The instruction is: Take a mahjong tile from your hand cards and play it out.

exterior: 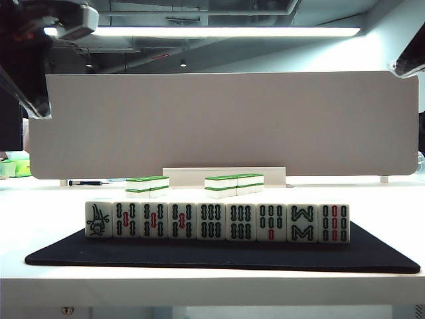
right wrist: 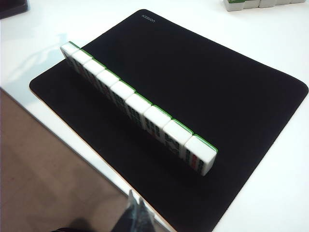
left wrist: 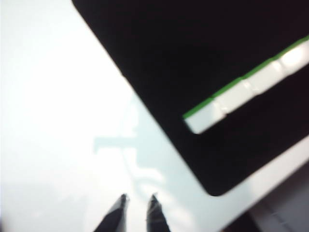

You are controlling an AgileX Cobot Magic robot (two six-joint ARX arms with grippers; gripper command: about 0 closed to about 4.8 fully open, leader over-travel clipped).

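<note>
The mahjong tile (exterior: 98,220) with the green bird stands upright at the left end of a row on the black mat (exterior: 219,256). The hand cards (exterior: 229,222) fill the row beside it, faces showing bamboo sticks. In the blurred left wrist view my left gripper (left wrist: 139,199) hovers over the white table beside the mat corner. Its fingertips are slightly apart and hold nothing, and the tile row (left wrist: 246,89) lies some way off. My right gripper (right wrist: 135,194) is shut and empty, over the table's front edge near the row's near end (right wrist: 200,154).
Two short stacks of green-and-white tiles (exterior: 147,186) (exterior: 234,184) lie behind the mat, in front of a white board (exterior: 226,123). Parts of the left arm (exterior: 33,66) and the right arm (exterior: 408,66) hang in the upper corners. The table's front edge runs just below the mat.
</note>
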